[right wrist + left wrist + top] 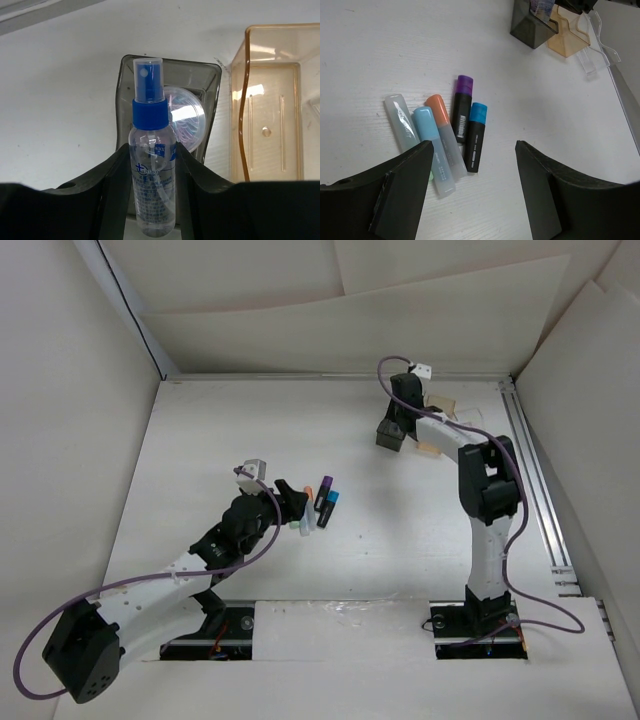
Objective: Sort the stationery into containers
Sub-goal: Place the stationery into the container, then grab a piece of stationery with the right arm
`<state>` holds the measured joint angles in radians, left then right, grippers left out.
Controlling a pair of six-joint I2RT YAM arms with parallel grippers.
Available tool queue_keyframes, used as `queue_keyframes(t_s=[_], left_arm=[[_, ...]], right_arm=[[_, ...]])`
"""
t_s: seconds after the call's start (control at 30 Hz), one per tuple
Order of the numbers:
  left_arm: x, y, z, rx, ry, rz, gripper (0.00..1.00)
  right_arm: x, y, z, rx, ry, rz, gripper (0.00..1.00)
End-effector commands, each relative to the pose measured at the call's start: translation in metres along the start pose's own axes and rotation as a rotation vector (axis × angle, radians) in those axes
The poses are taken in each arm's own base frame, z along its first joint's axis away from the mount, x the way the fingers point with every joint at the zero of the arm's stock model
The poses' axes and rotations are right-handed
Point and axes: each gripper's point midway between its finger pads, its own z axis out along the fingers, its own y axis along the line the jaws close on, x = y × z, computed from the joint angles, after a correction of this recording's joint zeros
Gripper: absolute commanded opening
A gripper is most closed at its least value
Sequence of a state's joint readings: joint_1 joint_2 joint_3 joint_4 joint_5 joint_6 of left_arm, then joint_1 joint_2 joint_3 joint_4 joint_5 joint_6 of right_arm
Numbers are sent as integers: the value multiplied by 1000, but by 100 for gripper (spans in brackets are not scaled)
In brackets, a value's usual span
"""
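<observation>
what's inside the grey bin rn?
A round clear pot lies in the grey bin. The bottle held in the right jaws covers the bin's middle and near part, so anything else there can't be seen.

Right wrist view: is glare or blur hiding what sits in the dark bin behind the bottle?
Right wrist: bottle sharp between the fingers; bright highlights on the round clear pot in the grey bin, yet its outline reads; glare patches on the tan bin wall. Left wrist: markers crisp, soft shadows.
</observation>
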<state>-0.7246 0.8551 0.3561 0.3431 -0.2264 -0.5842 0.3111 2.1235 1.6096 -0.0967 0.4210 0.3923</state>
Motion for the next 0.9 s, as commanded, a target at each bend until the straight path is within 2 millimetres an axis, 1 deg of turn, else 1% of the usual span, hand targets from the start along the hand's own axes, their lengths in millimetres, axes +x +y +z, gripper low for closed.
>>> queue_keyframes(t_s=[0.0,0.03,0.07,0.1,0.13,0.17,0.2,0.23,0.27,0.3,0.33,0.37,0.4,0.43,0.47,0.5,0.53,0.57,0.6,0.63,0.67,0.7,0.73,0.77,0.8,0.83,0.87], left_arm=[[-26,-21,1,61,-68,-18,63],[-26,-21,1,61,-68,-18,63],[-26,-21,1,61,-68,-18,63],[-26,-21,1,61,-68,-18,63],[-23,-19,2,56,-61,-16,63],[-23,-19,2,56,-61,-16,63],[-24,-18,2,47,-67,-16,63],[-24,-18,2,47,-67,-16,63],[-22,-16,2,40,-58,-13,63],[-27,-17,3,36,-72,-16,62],[-28,-15,3,27,-78,-16,62],[-26,-14,3,21,-70,-22,62],[-27,-13,3,12,-76,-23,62],[-27,-13,3,12,-76,-23,62],[-28,-11,3,4,-83,-23,61],[-28,-11,3,4,-83,-23,61],[-27,-8,3,-10,-80,-20,61],[-26,-6,3,-22,-79,-27,61],[-24,-4,3,-28,-71,-24,59],[-26,-1,3,-49,-71,-21,57],[-25,1,2,-64,-71,-30,56],[-28,1,2,-73,-76,-29,54],[-22,7,3,-101,-55,-31,50],[-24,8,2,-109,-59,-31,49],[-24,10,2,-124,-61,-41,48],[-21,14,3,-142,-53,-48,47],[-20,16,2,-161,-45,-51,45]], right_arm=[[-40,7,-17,-2,-136,63,4],[-41,6,-17,6,-139,64,11],[-35,4,-16,11,-129,58,15],[-29,8,-18,5,-120,49,18],[-30,6,-22,4,-122,50,21],[-34,6,-25,-1,-133,56,31],[-35,11,-30,-13,-141,57,36],[-35,9,-33,-13,-140,56,41],[-46,10,-41,-23,-161,68,50],[-48,9,-45,-24,-165,70,54],[-53,16,-52,-49,-171,72,58],[-63,15,-63,-59,-191,83,62],[-63,14,-68,-68,-190,84,68],[-68,21,-76,-95,-199,86,72],[-69,19,-80,-94,-201,78,75],[-76,19,-91,-111,-215,86,75],[-76,23,-99,-127,-206,79,75],[-71,26,-105,-141,-192,68,72],[-66,24,-109,-149,-176,61,68],[-64,29,-122,-178,-166,53,61],[-53,42,-132,-239,-134,20,52],[-33,44,-136,-260,-90,-6,39],[-25,51,-147,-300,-69,-20,16],[-3,65,-154,-376,-5,-49,7],[15,81,-169,-433,30,-80,2],[38,87,-175,-454,76,-112,0],[54,94,-183,-476,112,-129,0]])
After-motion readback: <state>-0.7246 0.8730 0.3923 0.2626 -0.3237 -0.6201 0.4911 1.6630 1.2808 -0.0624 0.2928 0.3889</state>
